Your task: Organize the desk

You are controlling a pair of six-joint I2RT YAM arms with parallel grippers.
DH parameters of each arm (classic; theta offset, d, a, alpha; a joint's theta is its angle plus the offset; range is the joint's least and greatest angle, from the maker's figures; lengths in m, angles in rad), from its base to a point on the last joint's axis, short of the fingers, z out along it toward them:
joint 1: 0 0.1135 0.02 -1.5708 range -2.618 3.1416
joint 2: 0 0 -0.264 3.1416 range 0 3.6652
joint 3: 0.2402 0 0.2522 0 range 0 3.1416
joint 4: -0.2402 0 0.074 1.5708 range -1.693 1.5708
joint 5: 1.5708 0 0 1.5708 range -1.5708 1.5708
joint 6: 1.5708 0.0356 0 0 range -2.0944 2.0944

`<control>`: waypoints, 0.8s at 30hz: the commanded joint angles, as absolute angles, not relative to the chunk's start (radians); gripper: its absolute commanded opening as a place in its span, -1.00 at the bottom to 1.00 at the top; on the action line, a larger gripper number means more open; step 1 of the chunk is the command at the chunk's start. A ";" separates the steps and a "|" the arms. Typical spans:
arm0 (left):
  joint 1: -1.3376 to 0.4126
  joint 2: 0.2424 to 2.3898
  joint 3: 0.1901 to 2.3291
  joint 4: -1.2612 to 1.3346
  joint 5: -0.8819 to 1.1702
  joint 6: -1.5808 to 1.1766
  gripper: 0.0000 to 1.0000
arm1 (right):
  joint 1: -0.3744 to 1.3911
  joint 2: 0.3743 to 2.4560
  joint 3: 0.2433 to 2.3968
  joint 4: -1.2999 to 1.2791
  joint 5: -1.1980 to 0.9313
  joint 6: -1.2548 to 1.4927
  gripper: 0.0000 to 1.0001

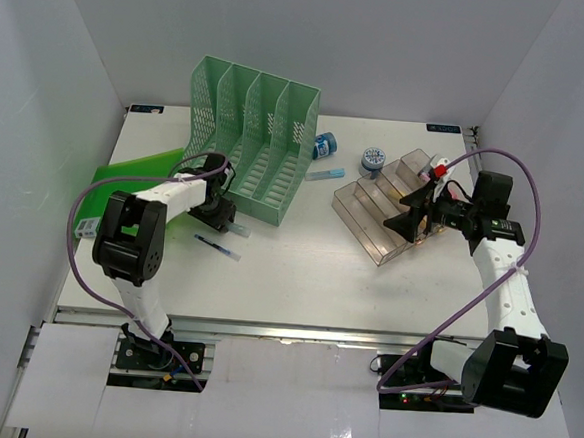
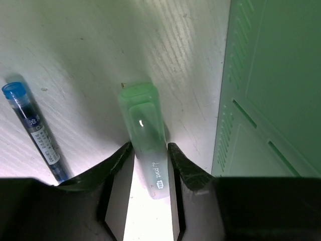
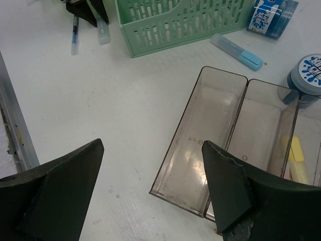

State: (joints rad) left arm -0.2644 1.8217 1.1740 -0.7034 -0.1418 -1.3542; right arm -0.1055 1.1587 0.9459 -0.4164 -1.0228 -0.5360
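Note:
The white desk [image 1: 308,270] holds scattered stationery. My left gripper [image 1: 216,214] is low on the desk beside the green mesh file rack [image 1: 258,136]. Its jaws are closed against both sides of a pale green highlighter [image 2: 145,130] that lies on the desk [image 2: 75,50]. A blue pen [image 2: 37,133] lies just left of it. My right gripper [image 1: 410,209] is open and empty, hovering over the low front end of the clear tiered tray [image 1: 373,210]; it also shows in the right wrist view [image 3: 153,145].
A green folder [image 1: 114,182] lies at the left edge. A blue highlighter [image 1: 325,174] and two blue jars lie between rack and tray. A yellow item [image 3: 297,160] lies in the tray [image 3: 215,130].

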 commanded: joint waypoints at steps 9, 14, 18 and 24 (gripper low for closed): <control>-0.261 1.709 1.089 -0.655 -0.063 -1.262 -0.68 | -0.114 1.174 0.985 -0.619 -1.223 -0.785 0.78; -0.268 1.585 1.027 -0.581 0.035 -1.208 -0.99 | -0.088 1.210 1.027 -0.836 -1.307 -0.980 0.90; -0.302 1.453 0.948 -0.487 0.124 -1.126 -1.00 | 0.041 1.212 1.028 -0.745 -1.228 -0.843 0.90; -0.404 1.258 0.817 -0.244 0.256 -0.980 -1.00 | 0.389 1.202 0.945 -0.472 -0.979 -0.485 0.89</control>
State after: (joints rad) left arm -0.3269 1.4030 0.9009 -0.4743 0.1144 -1.1161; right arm 0.1861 1.2110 0.9793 -0.6729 -1.1359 -0.7578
